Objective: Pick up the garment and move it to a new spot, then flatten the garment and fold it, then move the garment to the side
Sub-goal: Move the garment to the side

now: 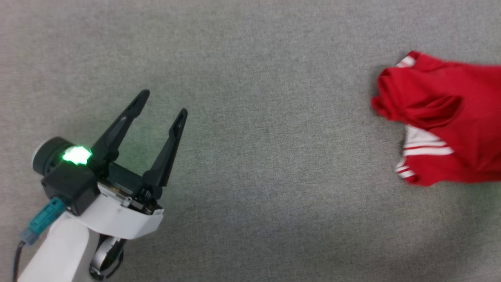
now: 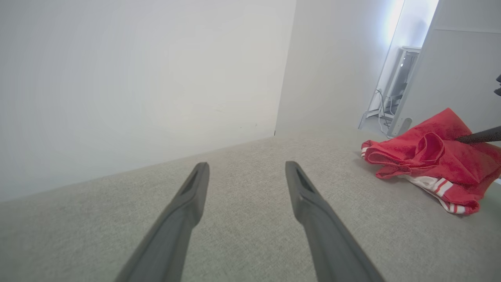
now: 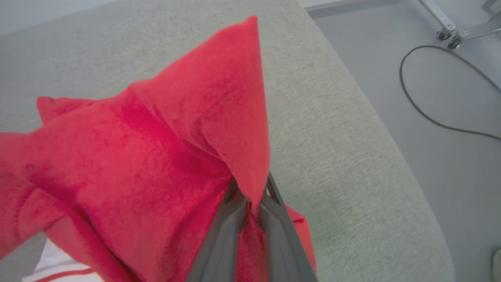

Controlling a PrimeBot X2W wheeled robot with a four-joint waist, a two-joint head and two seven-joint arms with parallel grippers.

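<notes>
The garment (image 1: 442,117), a red jersey with white striped trim, lies bunched at the right edge of the grey surface. In the right wrist view my right gripper (image 3: 250,196) is shut on a peak of the garment (image 3: 164,149), the red cloth pulled up between its two fingers. A dark finger (image 2: 479,136) of that gripper pokes into the garment (image 2: 426,160) in the left wrist view. My left gripper (image 1: 164,103) hovers far to the left, open, with nothing between its fingers; the left gripper (image 2: 246,168) points across bare cloth.
The work surface is a grey fabric-covered table (image 1: 254,117). Its rounded edge (image 3: 391,149) drops to a grey floor with a black cable (image 3: 426,113). A white wall (image 2: 137,78) stands behind the table, and a white stand (image 2: 395,98) sits beyond.
</notes>
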